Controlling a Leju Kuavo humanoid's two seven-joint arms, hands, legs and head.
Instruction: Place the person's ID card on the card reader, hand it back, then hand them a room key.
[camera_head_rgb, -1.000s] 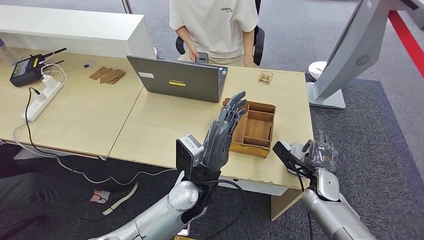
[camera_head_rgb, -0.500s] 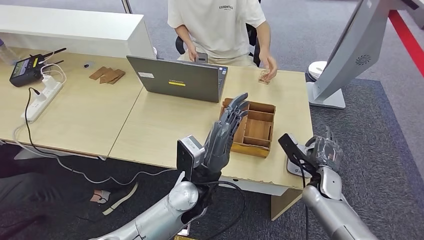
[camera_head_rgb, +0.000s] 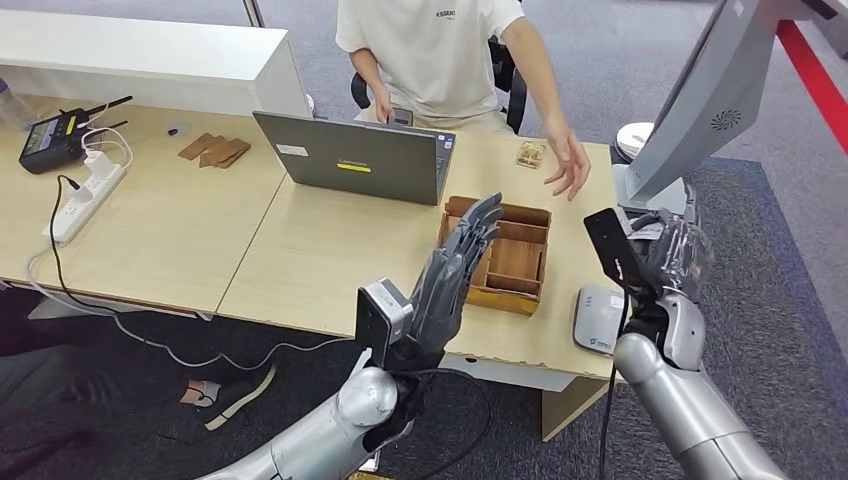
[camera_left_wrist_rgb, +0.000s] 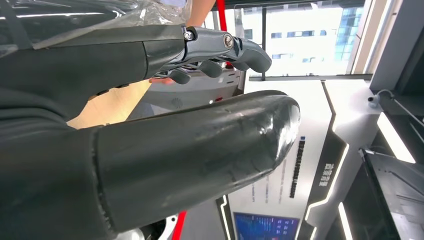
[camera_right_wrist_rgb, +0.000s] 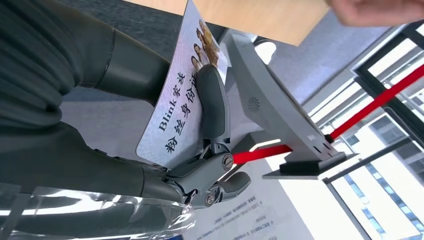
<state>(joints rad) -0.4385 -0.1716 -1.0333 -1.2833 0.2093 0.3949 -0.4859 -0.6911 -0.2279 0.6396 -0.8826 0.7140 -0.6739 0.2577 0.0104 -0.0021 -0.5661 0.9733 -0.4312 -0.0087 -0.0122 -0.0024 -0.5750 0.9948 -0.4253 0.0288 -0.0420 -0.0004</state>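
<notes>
Two hands up over the desk edge. Right hand (camera_head_rgb: 672, 262) pinches the ID card (camera_right_wrist_rgb: 182, 107) between thumb and finger, raised above the card reader (camera_head_rgb: 596, 320), near the person's open hand (camera_head_rgb: 568, 163). Left hand (camera_head_rgb: 452, 270) holds nothing, fingers straight and apart, in front of the wooden tray (camera_head_rgb: 520, 262). Laptop (camera_head_rgb: 352, 158) behind.

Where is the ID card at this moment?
The ID card is held in the right hand, raised at the table's right end above the white card reader, near the person's outstretched hand.
</notes>
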